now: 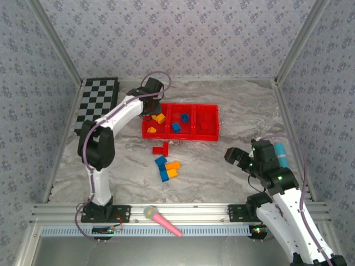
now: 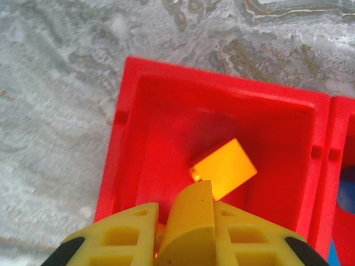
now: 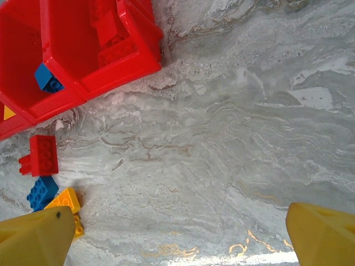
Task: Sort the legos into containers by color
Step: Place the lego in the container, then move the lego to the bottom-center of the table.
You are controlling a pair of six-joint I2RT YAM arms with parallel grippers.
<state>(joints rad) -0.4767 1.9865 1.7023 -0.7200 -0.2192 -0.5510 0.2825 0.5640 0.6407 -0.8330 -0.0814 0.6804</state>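
Note:
The red tray (image 1: 181,137) has three containers side by side. My left gripper (image 1: 150,112) hangs over the left container (image 2: 222,83), shut on a pale yellow rounded lego (image 2: 191,233) wedged between its fingers. An orange-yellow lego (image 2: 224,169) lies tilted on that container's floor. Blue legos (image 1: 176,127) sit in the middle container and red ones (image 1: 205,126) in the right one. Loose on the table lie a red lego (image 1: 162,148), blue legos (image 1: 161,162) and orange legos (image 1: 173,165). My right gripper (image 1: 237,159) stands open over bare table (image 3: 180,213), right of the loose legos (image 3: 43,155).
A black-and-white checkerboard (image 1: 97,102) lies at the back left. A pink microphone toy (image 1: 161,219) rests on the front rail. Patterned walls enclose the marbled table on three sides. A light blue object (image 1: 280,151) sits beside the right arm.

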